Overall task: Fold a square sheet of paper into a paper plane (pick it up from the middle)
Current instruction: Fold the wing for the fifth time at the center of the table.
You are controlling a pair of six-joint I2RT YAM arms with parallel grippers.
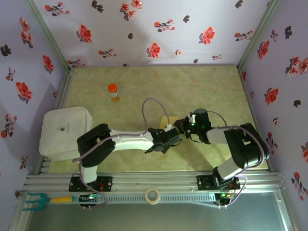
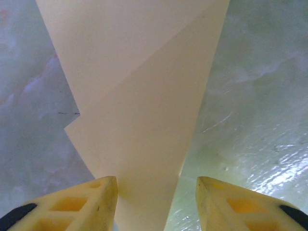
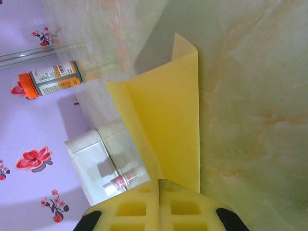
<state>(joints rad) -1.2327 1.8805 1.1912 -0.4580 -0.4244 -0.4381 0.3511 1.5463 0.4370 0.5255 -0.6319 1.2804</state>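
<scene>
Two robot arms meet over the middle of a marbled green desk [image 3: 250,120], working a partly folded square sheet of paper [image 3: 168,120] between them. The right pincer [image 3: 159,185] is closed tight on one edge of the yellow sheet, which rises away from its fingertips with a long crease running up one side. The left pincer [image 2: 156,204] stands partly open and straddles the narrow end of the sheet. One finger is at the paper's edge and the other is clear of it, so it grips nothing. Diagonal folds already cross the sheet in the left wrist view, though no finished dart shape is visible.

Well behind the work, an orange-capped bottle [image 3: 50,82] stands near the far wall and a white box [image 1: 65,132] sits at the left edge of the desk.

The likely trouble lies in the thin paper itself. If the left pincer closes off the crease line, the next fold may set crooked. With only one edge pinched, a pull from either arm could slide the sheet out of the right pincer or tear it at the grip. Pressing down while the sheet is unsupported could buckle it.
</scene>
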